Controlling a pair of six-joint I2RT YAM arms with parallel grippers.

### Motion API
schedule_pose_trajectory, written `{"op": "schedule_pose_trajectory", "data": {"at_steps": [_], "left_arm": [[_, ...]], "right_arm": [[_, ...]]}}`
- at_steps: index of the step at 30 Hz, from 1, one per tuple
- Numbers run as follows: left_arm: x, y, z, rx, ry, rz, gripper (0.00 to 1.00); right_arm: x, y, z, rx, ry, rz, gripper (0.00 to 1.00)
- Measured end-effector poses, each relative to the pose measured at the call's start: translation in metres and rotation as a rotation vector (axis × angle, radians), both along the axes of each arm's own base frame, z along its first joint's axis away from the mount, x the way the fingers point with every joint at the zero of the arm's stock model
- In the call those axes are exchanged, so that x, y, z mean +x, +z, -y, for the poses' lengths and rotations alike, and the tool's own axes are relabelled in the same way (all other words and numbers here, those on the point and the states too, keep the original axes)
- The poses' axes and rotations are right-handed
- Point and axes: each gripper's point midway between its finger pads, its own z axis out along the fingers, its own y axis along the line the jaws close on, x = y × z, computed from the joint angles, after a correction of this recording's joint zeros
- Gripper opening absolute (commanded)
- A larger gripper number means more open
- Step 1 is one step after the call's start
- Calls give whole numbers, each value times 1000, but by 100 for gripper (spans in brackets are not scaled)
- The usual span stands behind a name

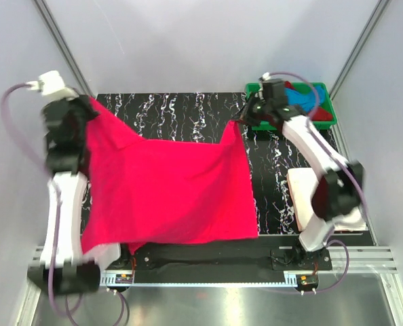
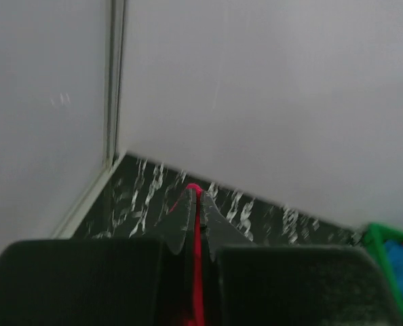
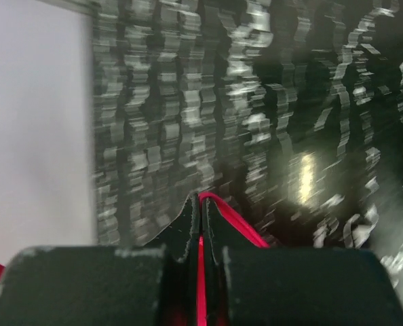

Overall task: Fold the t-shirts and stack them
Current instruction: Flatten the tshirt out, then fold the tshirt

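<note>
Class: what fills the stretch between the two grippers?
The hot pink cloth t-shirt, pinched at one end by the left gripper and at the other by the right gripper, spreads between them in the top view.

We have our L arm (image 1: 62, 204) up from its near-left base, elbow bent, wrist reaching to the far-left corner of the desk (image 1: 181, 112); it's blurred in the top view. Our L pincer (image 1: 87, 109) is clamped, fingers (image 2: 181, 221) pressed together w/ a strip of hot pink t-shirt (image 1: 167, 190) between them. Our R arm (image 1: 310, 146) stretches fwd toward the far side. R pincer (image 1: 241, 122) likewise pinches a raised shirt corner.
</note>
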Motion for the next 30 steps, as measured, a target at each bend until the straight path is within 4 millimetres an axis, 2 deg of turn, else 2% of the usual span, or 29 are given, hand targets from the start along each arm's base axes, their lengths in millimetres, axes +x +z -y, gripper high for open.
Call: {"op": "schedule_pose_trajectory", "data": {"at_steps": [1, 3, 5, 8, 11, 13, 15, 20, 25, 30], "left_arm": [[31, -37, -4, -1, 2, -90, 0], [77, -100, -12, -9, 8, -234, 0], [114, -154, -23, -26, 12, -343, 0], [156, -210, -38, -52, 7, -438, 0], [200, -241, -46, -77, -26, -473, 0], [221, -249, -48, -88, -47, -469, 0], [238, -250, -48, -100, -69, -454, 0], [270, -226, -46, -114, -101, -360, 0], [273, -220, -47, -134, -101, -336, 0], [264, -231, -54, -178, -73, -369, 0]], "right_arm": [[18, -30, -4, -28, 0, -42, 0], [50, -91, -10, -82, 3, -131, 0], [80, -133, -17, -117, 11, -169, 0], [130, -176, -25, -144, 20, -162, 0], [166, -192, -25, -147, 15, -130, 0], [185, -191, -20, -142, 0, -99, 0], [196, -185, -12, -137, -16, -76, 0], [218, -170, 12, -117, -61, -18, 0], [228, -176, 28, -114, -87, -10, 0], [227, -186, 30, -114, -86, -32, 2]]}}
